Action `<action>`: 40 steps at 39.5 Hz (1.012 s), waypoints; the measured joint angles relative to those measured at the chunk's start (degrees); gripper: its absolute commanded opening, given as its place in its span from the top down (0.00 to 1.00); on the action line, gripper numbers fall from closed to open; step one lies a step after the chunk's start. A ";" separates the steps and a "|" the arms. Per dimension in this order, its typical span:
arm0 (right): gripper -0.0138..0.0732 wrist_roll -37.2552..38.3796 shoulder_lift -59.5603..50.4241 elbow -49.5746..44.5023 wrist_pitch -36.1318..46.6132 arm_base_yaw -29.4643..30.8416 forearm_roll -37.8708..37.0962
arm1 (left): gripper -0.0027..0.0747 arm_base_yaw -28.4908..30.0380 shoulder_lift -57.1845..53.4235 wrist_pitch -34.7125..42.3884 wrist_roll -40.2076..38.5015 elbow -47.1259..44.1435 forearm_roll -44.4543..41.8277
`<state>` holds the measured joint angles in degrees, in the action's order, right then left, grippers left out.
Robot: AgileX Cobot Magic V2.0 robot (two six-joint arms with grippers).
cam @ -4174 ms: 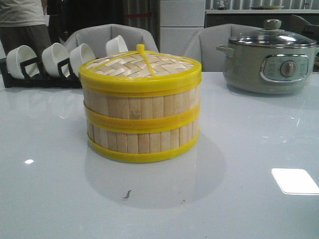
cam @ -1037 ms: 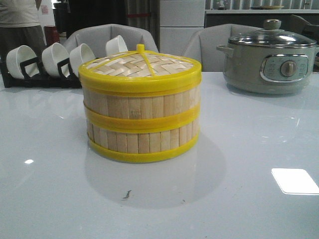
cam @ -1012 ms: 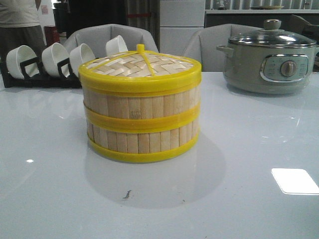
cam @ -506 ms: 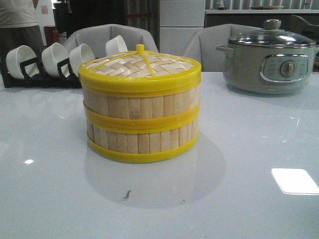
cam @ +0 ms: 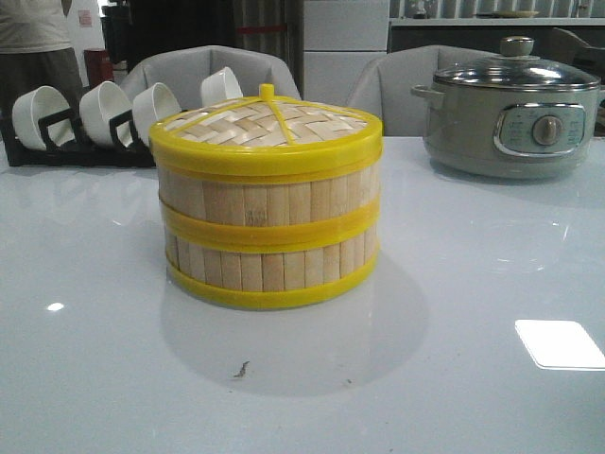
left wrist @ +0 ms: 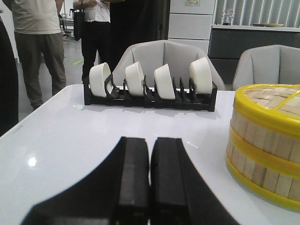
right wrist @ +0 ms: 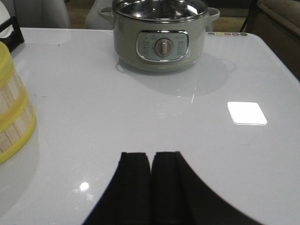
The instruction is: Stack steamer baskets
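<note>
Two steamer baskets stand stacked in the middle of the white table: the upper steamer basket (cam: 269,194) rests on the lower steamer basket (cam: 272,267), and a woven lid (cam: 265,125) with a yellow rim covers the top. The stack also shows at the edge of the left wrist view, steamer baskets (left wrist: 265,145), and of the right wrist view, steamer baskets (right wrist: 13,117). My left gripper (left wrist: 150,140) is shut, empty, low over the table beside the stack. My right gripper (right wrist: 151,155) is shut, empty, on the stack's other side. Neither gripper shows in the front view.
A grey-green electric pot (cam: 510,109) with a glass lid stands at the back right. A black rack (cam: 71,142) holding several white bowls (cam: 104,109) stands at the back left. Chairs and people are behind the table (cam: 492,284).
</note>
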<state>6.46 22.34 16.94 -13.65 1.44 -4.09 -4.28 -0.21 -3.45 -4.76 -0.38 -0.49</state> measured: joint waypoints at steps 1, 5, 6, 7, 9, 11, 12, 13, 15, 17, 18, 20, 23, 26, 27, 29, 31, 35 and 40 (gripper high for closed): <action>0.78 0.00 0.00 -0.08 0.08 -0.56 0.15 | 0.84 0.00 0.00 0.00 0.00 0.00 0.00; 0.78 0.11 -0.32 -1.58 1.23 -2.80 0.42 | 0.84 0.00 0.00 0.00 0.00 0.00 0.00; 0.78 0.22 -0.47 -2.25 1.59 -3.33 0.41 | 0.84 0.00 0.00 0.00 0.00 0.00 0.00; 0.78 0.22 -0.81 -2.84 2.03 -3.55 0.45 | 0.84 0.00 0.00 0.00 0.00 0.00 0.00; 0.78 0.22 -2.12 -4.68 3.70 -4.37 0.78 | 0.84 0.00 0.00 0.00 0.00 0.00 0.00; 0.78 0.22 -3.59 -6.80 5.36 -4.54 1.09 | 0.84 0.00 0.00 0.00 0.00 0.00 0.00; 0.78 0.22 -4.30 -7.62 6.20 -4.63 1.23 | 0.84 0.00 0.00 0.00 0.00 0.00 0.00; 0.78 0.22 -5.32 -8.77 7.30 -4.63 1.34 | 0.84 0.00 0.00 0.00 0.00 0.00 0.00; 0.78 0.22 -7.23 -10.82 9.19 -4.77 1.46 | 0.84 0.00 0.00 0.00 0.00 0.00 0.00; 0.78 0.22 -9.16 -12.81 10.84 -4.81 1.46 | 0.84 0.00 0.00 0.00 0.00 0.00 0.00; 0.78 0.22 -10.24 -13.95 11.68 -4.81 1.46 | 0.84 0.00 0.00 0.00 0.00 0.00 0.00; 0.78 0.22 -12.40 -15.84 12.85 -4.81 1.46 | 0.84 0.00 0.00 0.00 0.00 0.00 0.00; 0.78 0.22 -15.07 -18.05 13.21 -4.81 1.46 | 0.84 0.00 0.00 0.00 0.00 0.00 0.00; 0.78 0.22 -18.15 -18.58 12.08 -4.91 1.46 | 0.84 0.00 0.00 0.00 0.00 0.00 0.00; 0.78 0.35 -18.82 -18.66 11.85 -4.91 1.46 | 0.84 0.00 0.00 0.00 0.00 0.00 0.00; 0.78 0.35 -20.23 -18.66 11.34 -4.91 1.46 | 0.84 0.00 0.00 0.00 0.00 0.00 0.00; 0.78 0.35 -21.66 -18.66 10.72 -4.91 1.54 | 0.84 0.00 0.00 0.00 0.00 0.00 0.00; 0.78 0.35 -22.79 -18.66 10.00 -4.91 1.54 | 0.84 0.00 0.00 0.00 0.00 0.00 0.00; 0.78 0.35 -22.92 -18.66 9.77 -4.91 1.57 | 0.84 0.00 0.00 0.00 0.00 0.00 0.00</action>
<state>6.80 -0.57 -1.71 -3.87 -3.46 -2.52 -4.28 -0.21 -3.45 -4.76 -0.38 -0.49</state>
